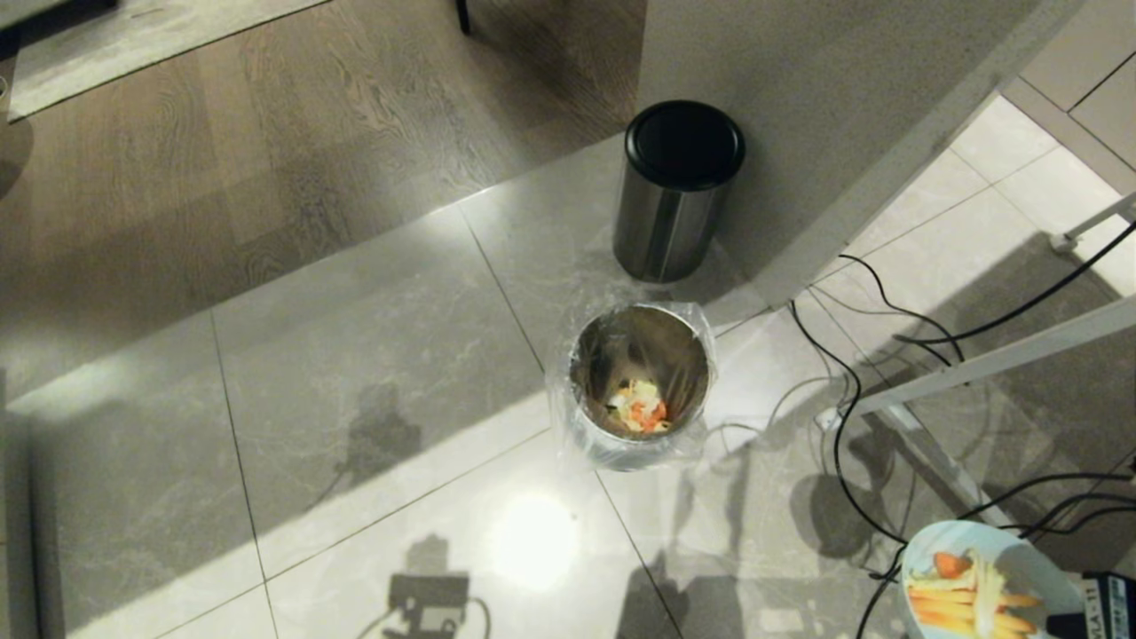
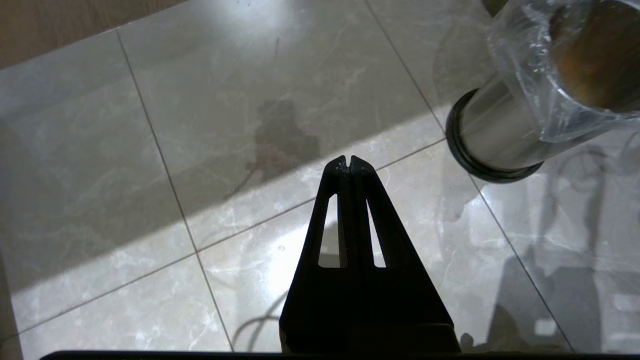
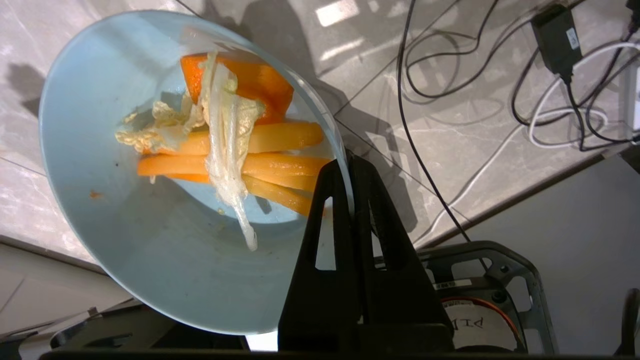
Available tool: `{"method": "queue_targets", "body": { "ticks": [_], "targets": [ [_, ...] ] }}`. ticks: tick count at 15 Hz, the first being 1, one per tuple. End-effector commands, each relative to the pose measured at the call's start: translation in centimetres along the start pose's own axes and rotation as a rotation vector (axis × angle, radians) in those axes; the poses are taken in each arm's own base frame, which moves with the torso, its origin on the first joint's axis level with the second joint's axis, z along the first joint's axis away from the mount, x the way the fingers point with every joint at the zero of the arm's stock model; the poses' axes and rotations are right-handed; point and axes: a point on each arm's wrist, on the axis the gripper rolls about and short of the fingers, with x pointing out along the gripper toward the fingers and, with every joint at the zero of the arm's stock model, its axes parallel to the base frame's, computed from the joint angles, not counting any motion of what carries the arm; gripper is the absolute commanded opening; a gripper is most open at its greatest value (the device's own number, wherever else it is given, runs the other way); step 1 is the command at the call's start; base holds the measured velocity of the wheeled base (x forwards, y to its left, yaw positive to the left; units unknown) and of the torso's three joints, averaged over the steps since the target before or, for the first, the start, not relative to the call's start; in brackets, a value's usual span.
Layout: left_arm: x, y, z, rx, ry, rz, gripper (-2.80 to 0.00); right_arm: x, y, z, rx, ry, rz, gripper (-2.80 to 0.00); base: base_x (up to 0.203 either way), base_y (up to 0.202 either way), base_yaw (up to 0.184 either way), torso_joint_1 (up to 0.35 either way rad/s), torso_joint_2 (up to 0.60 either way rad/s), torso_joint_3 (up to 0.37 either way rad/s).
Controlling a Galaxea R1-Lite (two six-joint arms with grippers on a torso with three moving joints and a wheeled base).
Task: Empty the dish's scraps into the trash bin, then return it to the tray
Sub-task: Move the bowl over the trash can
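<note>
The dish [image 3: 125, 240], a small light-blue bowl, is tilted in my right gripper [image 3: 348, 165], which is shut on its rim. In it lie the scraps [image 3: 240, 150]: orange-yellow sticks, a carrot piece and a pale leafy shred. In the head view the dish [image 1: 1029, 568] shows at the bottom right, to the right of and nearer than the trash bin [image 1: 639, 382]. That steel bin, lined with a clear bag, holds some food at its bottom. My left gripper [image 2: 348, 162] hangs shut and empty over the floor beside the trash bin [image 2: 505, 135]. The tray is out of view.
A black-lidded steel bin [image 1: 679, 191] stands just behind the lined one, against a pale wall [image 1: 799, 89]. Black cables [image 1: 852, 426] and white frame legs [image 1: 1003, 359] lie on the tiles to the right. Wood flooring begins at the far left.
</note>
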Motion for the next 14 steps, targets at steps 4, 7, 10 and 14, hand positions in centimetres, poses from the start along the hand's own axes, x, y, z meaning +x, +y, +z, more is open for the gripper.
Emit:
{"method": "queue_targets", "body": {
  "ticks": [4,7,10,14],
  "targets": [
    [0.01,0.0,0.0,-0.001,0.002,0.0,-2.8,-0.24,-0.01,-0.11,-0.003,-0.008,0.011,-2.8,0.0,0.0,0.0,0.0,0.0,0.0],
    [0.01,0.0,0.0,-0.001,0.002,0.0,-2.8,-0.33,0.01,-0.22,-0.008,-0.01,0.018,-2.8,0.0,0.0,0.0,0.0,0.0,0.0],
    [0.0,0.0,0.0,-0.001,0.001,0.0,-2.8,-0.34,0.01,-0.3,-0.013,-0.007,0.02,-2.8,0.0,0.0,0.0,0.0,0.0,0.0],
    [0.01,0.0,0.0,-0.001,0.002,0.0,-2.8,-0.32,0.04,-0.28,-0.013,-0.006,0.021,-2.8,0.0,0.0,0.0,0.0,0.0,0.0]
  ]
}}
